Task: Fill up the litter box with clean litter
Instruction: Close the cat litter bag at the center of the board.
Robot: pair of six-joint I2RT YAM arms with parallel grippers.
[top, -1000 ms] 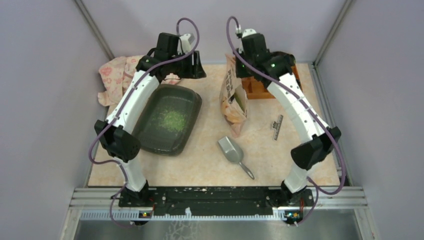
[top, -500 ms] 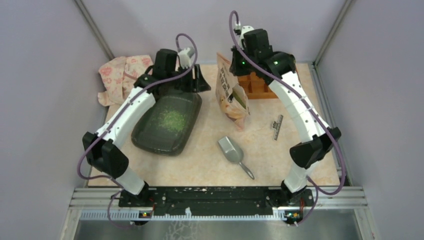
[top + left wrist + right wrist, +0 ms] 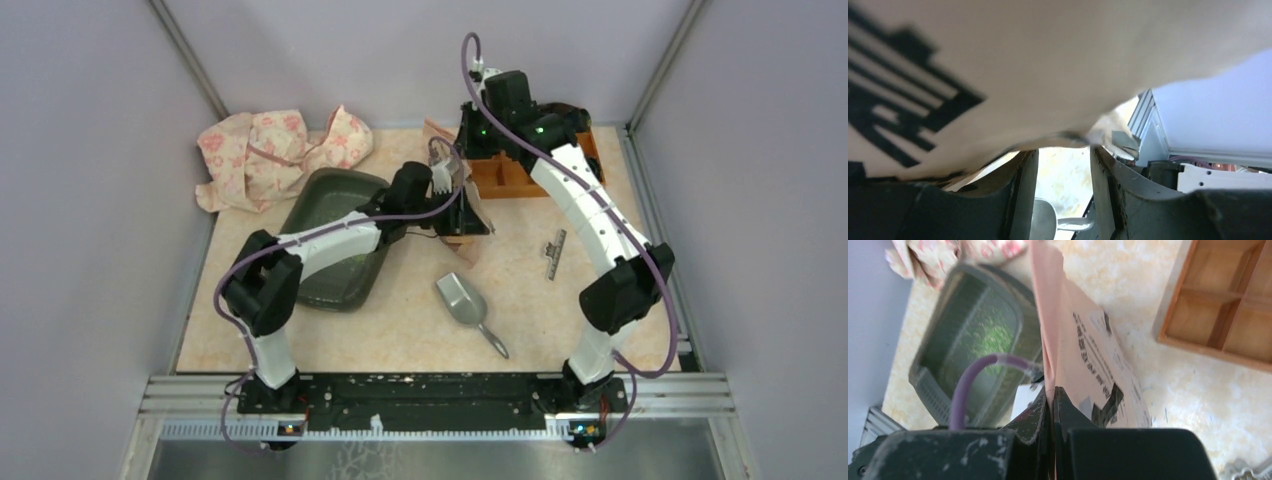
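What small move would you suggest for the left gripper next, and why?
Probably close the left gripper on the bag: its jaws stand apart at the bag's edge, the right gripper pinches it, and the litter box holds little litter.

On your beige marbled table (image 3: 420,340): a peach-pink printed paper bag (image 3: 1088,350) mid-back, a grey metal scoop (image 3: 462,300) nearer the front edge, an orange wooden compartment tray (image 3: 520,180) far-right, and a crumpled floral cloth (image 3: 270,150) far-left.

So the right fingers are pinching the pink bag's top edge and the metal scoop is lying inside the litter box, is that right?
Not quite. The metal scoop lies on the table, outside the litter box, as the top view shows. The right fingers do pinch the top edge of the pink bag.
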